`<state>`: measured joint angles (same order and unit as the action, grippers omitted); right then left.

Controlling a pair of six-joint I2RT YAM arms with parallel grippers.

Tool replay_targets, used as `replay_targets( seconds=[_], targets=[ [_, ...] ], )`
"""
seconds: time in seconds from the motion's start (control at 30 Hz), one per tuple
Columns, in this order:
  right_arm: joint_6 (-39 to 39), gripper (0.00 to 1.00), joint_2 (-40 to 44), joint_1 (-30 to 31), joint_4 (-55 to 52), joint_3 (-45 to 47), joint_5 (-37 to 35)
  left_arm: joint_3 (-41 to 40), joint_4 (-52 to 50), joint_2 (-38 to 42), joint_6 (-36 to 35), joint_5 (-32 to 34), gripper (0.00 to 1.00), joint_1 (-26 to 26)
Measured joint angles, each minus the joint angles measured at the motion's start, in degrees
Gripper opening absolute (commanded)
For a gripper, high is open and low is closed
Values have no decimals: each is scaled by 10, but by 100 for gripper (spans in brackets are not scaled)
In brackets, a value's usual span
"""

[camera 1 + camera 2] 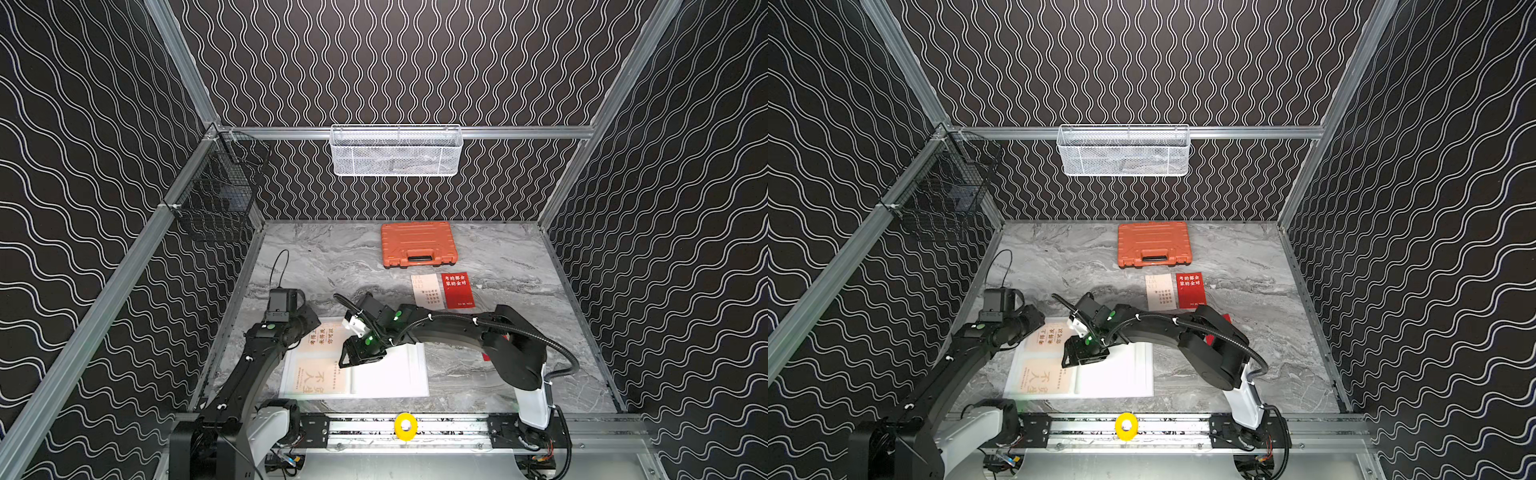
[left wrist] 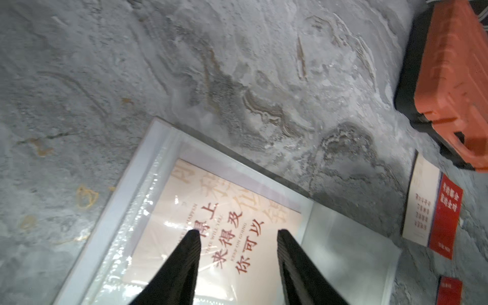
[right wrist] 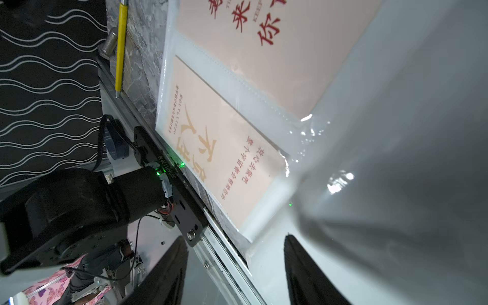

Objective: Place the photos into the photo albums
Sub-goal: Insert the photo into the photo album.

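The white photo album (image 1: pixel 390 374) (image 1: pixel 1121 378) lies open at the table's front. Its left page holds two cream photos in clear sleeves, an upper one (image 1: pixel 322 336) (image 2: pixel 224 224) and a lower one (image 1: pixel 318 376) (image 3: pixel 219 148). My left gripper (image 2: pixel 237 232) hangs open just above the upper cream photo, nothing between its fingers. Over the album's middle my right gripper (image 1: pixel 353 357) (image 3: pixel 235 240) is open too, its fingertips apart near the album's front edge beside a glossy clear page. A loose cream photo (image 1: pixel 426 291) and a red photo (image 1: pixel 457 289) lie side by side further back. Another red photo (image 2: pixel 449 290) peeks out from under the right arm.
An orange plastic tool case (image 1: pixel 417 244) sits at the back centre. On the back rail hangs a white mesh basket (image 1: pixel 396 150), and a black wire basket (image 1: pixel 216 195) hangs on the left rail. A yellow disc (image 1: pixel 405 426) sits on the front rail.
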<state>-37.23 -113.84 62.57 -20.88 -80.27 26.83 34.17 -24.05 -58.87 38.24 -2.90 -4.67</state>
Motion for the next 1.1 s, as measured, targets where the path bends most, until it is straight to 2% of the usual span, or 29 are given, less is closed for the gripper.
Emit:
replay_targets(
  seconds=[0.33,0.7,0.87,1.1],
  targets=[
    [8,60,102,-30,-22,70,-78,46,-1,-43,1,37,52,-145],
    [-17,58,195,-113,-3,168,-146,76,25,-126,11,40,48,-302],
    [-27,58,207,-131,2,187,-158,86,39,-163,21,39,46,-347],
    [-29,57,200,-137,16,191,-155,80,65,-217,29,21,46,-370]
  ],
)
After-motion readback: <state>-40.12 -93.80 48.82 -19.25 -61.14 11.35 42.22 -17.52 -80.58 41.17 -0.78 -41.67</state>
